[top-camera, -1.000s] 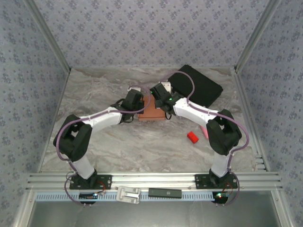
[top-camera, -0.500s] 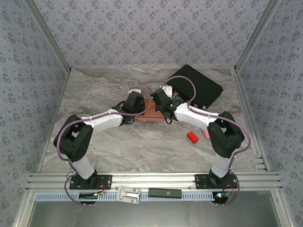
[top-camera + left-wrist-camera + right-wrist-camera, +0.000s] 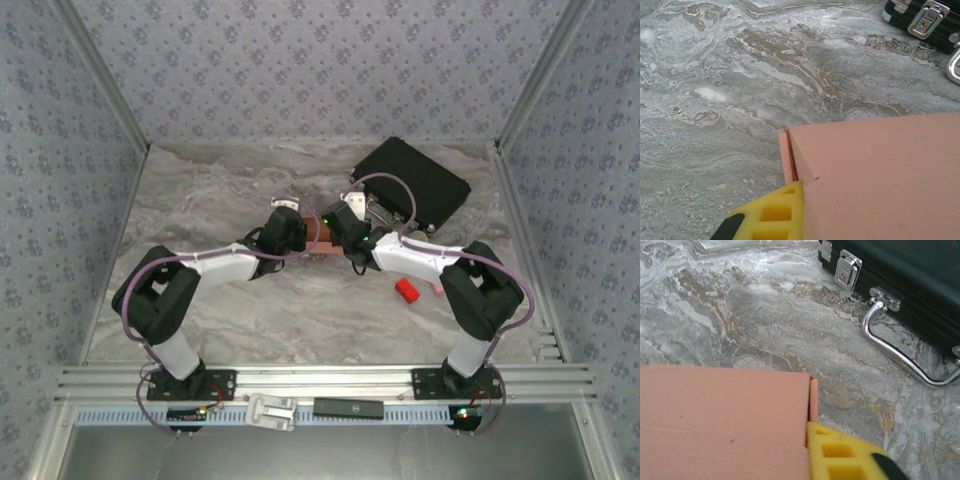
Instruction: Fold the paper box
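A robotics test cell in a lab is indicated: a grey-brown marble-patterned tabletop [image 3: 200, 190] is enclosed by upright panels papered in blue-grey floral print [image 3: 300, 60] and framed by bare aluminium struts [image 3: 105, 85]. Two white-and-black jointed machines, the left arm [image 3: 215, 262] and the right arm [image 3: 420, 255], are bolted to a slotted aluminium rail [image 3: 320, 380] at the near edge

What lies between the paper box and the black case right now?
In the right wrist view, the stretch between the paper box and the black case is bare marbled tabletop, apart from the case's chrome handle resting on it.
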Robot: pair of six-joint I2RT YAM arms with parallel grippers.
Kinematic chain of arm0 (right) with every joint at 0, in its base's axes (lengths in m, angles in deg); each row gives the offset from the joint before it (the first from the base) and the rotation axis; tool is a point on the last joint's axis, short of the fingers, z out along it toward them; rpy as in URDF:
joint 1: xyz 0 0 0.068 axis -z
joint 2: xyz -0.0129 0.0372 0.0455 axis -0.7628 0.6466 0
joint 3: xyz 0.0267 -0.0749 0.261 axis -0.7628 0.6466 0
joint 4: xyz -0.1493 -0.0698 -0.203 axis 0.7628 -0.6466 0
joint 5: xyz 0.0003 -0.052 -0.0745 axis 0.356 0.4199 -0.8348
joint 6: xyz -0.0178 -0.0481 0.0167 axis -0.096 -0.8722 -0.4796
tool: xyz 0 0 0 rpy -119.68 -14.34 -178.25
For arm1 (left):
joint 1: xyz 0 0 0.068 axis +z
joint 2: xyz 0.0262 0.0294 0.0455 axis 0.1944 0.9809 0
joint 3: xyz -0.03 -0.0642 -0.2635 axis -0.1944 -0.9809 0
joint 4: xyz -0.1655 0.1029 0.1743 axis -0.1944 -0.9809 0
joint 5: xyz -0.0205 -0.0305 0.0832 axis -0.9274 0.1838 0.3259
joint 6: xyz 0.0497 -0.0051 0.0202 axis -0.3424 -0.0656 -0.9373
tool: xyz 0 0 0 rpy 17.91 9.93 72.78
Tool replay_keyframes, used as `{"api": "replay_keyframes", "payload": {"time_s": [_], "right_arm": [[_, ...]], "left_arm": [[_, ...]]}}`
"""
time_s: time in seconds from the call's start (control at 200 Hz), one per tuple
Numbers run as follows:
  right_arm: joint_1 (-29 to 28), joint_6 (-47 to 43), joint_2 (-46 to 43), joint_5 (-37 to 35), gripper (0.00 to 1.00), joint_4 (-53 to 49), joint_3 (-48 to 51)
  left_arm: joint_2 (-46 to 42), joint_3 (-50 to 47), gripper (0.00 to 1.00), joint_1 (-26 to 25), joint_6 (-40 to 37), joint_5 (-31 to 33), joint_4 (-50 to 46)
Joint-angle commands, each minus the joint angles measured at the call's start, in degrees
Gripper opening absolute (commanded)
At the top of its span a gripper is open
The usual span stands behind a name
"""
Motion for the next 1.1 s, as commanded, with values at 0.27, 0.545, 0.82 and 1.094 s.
{"api": "replay_keyframes", "payload": {"time_s": [0.27, 0.545, 0.82, 1.094], "right_arm": [[-2.2, 2.4, -6.9, 3.6, 0.44, -8.7, 0.3], [-2.3, 7.1, -10.7, 10.8, 0.52, -10.2, 3.4], [-4.2, 9.0, -20.6, 11.9, 0.54, -11.6, 8.8], [-3.4, 18.6, -38.9, 12.1, 0.46, -11.2, 20.3]], "left_arm": [[2.4, 1.7, 0.0, -3.3, -3.5, 0.9, -3.8], [3.6, 2.5, 0.0, -4.5, -5.2, 4.1, -5.4], [4.0, 3.3, 0.0, -4.9, -5.1, 5.0, -6.2], [4.3, 3.7, 0.0, -5.2, -5.2, 4.9, -6.3]]}}
